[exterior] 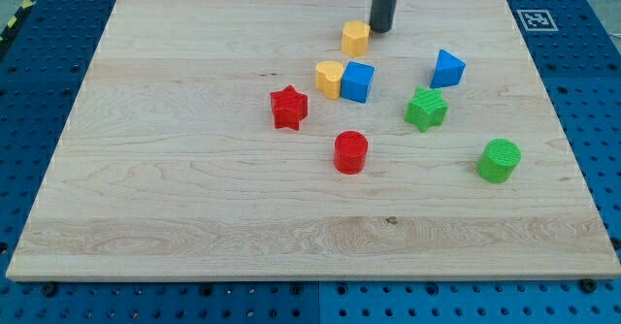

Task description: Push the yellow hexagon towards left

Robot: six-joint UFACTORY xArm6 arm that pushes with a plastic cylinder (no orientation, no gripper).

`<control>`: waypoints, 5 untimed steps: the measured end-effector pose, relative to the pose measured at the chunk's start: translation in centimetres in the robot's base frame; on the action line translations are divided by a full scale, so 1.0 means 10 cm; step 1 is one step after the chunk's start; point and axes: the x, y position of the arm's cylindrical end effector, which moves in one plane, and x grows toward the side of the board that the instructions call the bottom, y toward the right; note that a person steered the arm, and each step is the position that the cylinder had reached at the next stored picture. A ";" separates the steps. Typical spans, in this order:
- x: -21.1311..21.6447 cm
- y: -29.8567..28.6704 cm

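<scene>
We work over a wooden board [194,198] that fills most of the view, resting on a blue perforated table [602,120]. Our arm ends in a plain dark rod and carries no gripper, so there is nothing to spread or pinch; only the rod's lower part shows, coming down from the board's top edge.

The blocks sit in the board's right half. Nearest the right edge is the green cylinder [499,160], with the green star [426,109] up and left of it and the blue triangular block [447,69] above that. Toward the middle lie the red cylinder [350,152] and the red star [288,108]. The blue cube [357,81] touches a second, rounded yellow block [329,78] on its left side.

The yellow hexagon [356,38] stands close to the top edge, a little right of the board's middle, apart from the pair below it. Our tip [380,29] rests just beside its upper right, very near or touching; we cannot tell which.

In our judgement the tip sits too high on the hexagon: pushing from here would drive it down toward the yellow and blue pair. We would do better to bring the tip level with the hexagon's right face, then press straight toward the left edge, slowly, correcting if it starts to slip off the rod.
</scene>
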 end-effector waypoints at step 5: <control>0.31 -0.06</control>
